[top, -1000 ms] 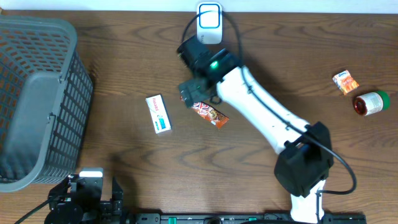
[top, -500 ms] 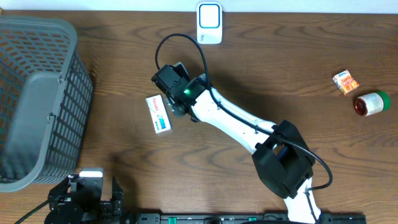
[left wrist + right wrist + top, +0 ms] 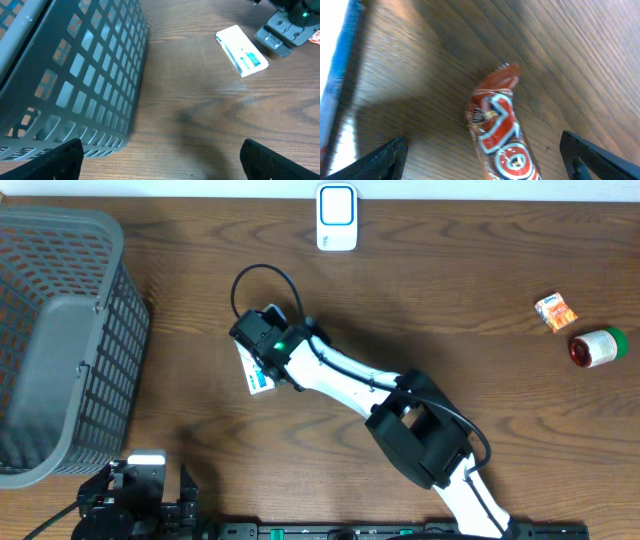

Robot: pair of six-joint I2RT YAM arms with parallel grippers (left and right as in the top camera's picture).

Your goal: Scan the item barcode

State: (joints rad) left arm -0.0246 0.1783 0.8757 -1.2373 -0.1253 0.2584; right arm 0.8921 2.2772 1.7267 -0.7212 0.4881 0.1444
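The left claw (image 3: 165, 162) hangs high over the near-left desk (image 3: 180, 270), jaws spread wide and empty. The grey basket (image 3: 60, 220) stands just left of it. Toward mid-desk the right claw (image 3: 485, 160) hovers with its jaws apart, gripping nothing. A red snack bar (image 3: 497, 132) lies flat on the wood beneath it, beside the white box (image 3: 242, 50). At the far edge sits the white scanner (image 3: 337, 217). Far right lie an orange packet (image 3: 555, 311) and a red-and-green jar (image 3: 596, 345).

red snack packet (image 3: 497, 132), blue-edged box (image 3: 340, 75), wooden table (image 3: 570, 60)
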